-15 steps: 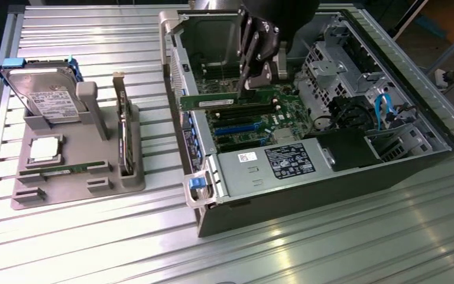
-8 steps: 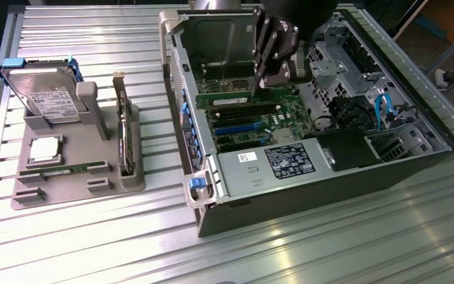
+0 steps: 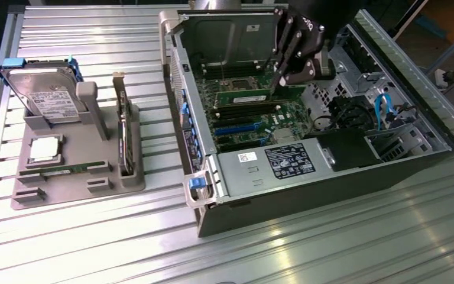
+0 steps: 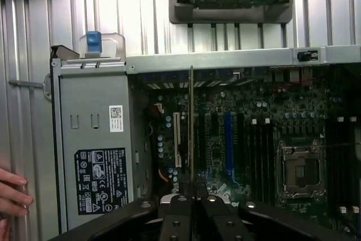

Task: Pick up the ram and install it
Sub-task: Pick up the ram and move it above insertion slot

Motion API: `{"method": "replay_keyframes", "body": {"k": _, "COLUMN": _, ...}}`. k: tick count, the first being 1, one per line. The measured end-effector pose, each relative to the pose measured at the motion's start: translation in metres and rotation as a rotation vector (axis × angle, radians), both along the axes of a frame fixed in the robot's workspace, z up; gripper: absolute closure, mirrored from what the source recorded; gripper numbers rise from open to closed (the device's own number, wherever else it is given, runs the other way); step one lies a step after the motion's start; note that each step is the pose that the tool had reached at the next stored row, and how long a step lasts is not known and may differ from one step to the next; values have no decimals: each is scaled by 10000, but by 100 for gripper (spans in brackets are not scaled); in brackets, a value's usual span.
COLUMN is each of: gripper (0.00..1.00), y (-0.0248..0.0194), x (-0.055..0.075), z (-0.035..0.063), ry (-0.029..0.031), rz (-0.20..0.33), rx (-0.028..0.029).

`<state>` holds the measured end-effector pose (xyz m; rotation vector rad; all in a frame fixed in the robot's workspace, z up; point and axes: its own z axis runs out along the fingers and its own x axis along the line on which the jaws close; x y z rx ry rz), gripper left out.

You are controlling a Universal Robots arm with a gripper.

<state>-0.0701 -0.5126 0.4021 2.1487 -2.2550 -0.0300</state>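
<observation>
My black gripper (image 3: 284,78) reaches down into the open computer case (image 3: 203,195) and is shut on the ram (image 3: 250,93), a long, thin green stick held level just above the motherboard (image 3: 250,121). In the wrist view the ram (image 4: 192,128) shows edge-on as a thin upright line running out from between the fingers of the gripper (image 4: 192,202), over the board's slots. A second green stick (image 3: 69,168) lies in the grey holder (image 3: 125,186) on the exterior view's left.
The holder also carries a hard drive (image 3: 45,94), a square silver chip (image 3: 44,148) and an upright card (image 3: 120,118). Inside the case are the power supply (image 3: 278,163), the empty CPU socket (image 4: 302,170) and blue cables (image 3: 380,109). A person's hand (image 4: 11,196) rests beside the case.
</observation>
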Motion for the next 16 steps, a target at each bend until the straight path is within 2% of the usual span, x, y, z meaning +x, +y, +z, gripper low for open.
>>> {"method": "replay_keyframes", "body": {"k": 9, "gripper": 88, "y": 0, "x": 262, "z": 0, "ry": 0, "rz": 0, "rx": 0}}
{"method": "replay_keyframes", "body": {"k": 16, "gripper": 88, "y": 0, "x": 370, "z": 0, "ry": 1, "rz": 0, "rx": -1}}
